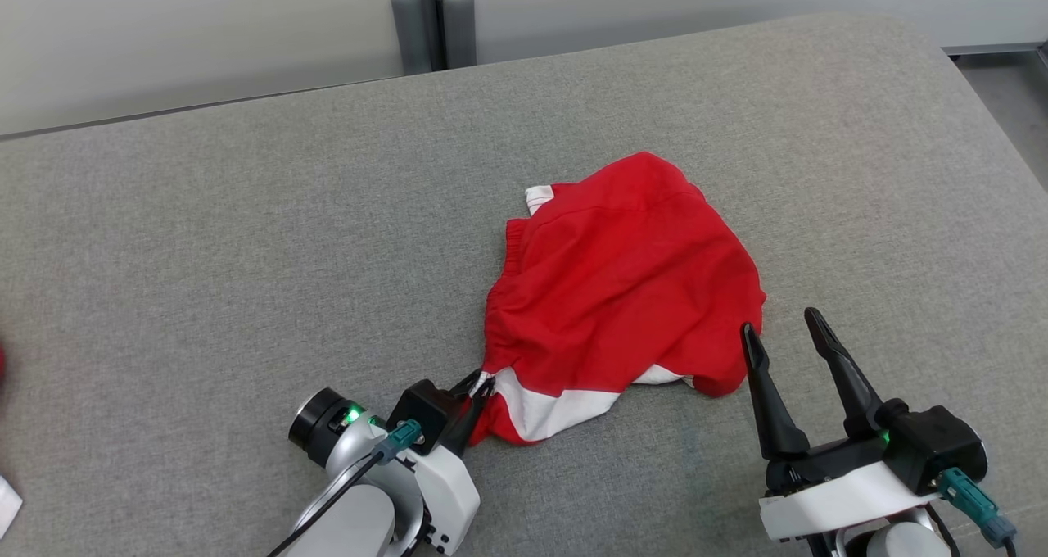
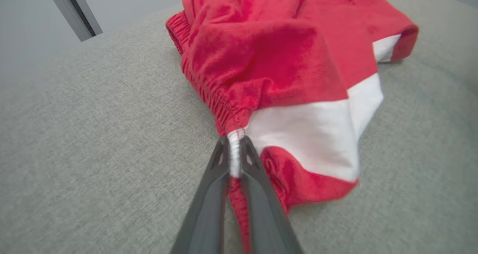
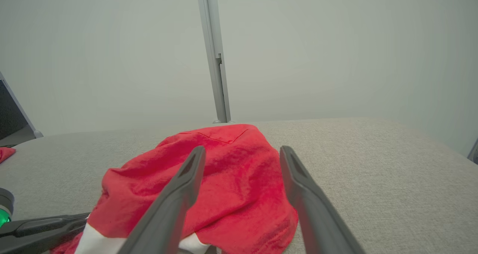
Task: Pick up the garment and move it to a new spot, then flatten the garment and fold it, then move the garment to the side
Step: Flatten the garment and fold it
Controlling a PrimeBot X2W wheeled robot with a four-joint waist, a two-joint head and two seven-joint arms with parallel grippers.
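Red shorts (image 1: 622,295) crumpled mid-tabletop (image 1: 246,254); left tool (image 1: 479,389) clamped on their near waistband corner (image 2: 234,134), likely to lift them, while the right tool (image 1: 780,323), fingers wide apart, sits just beside the right hem, probably for a second grip.

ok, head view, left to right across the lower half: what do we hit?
left gripper, shut on the waistband corner → red shorts with white panels, bunched up on the grey fabric surface → right gripper, open just beside the shorts' right edge
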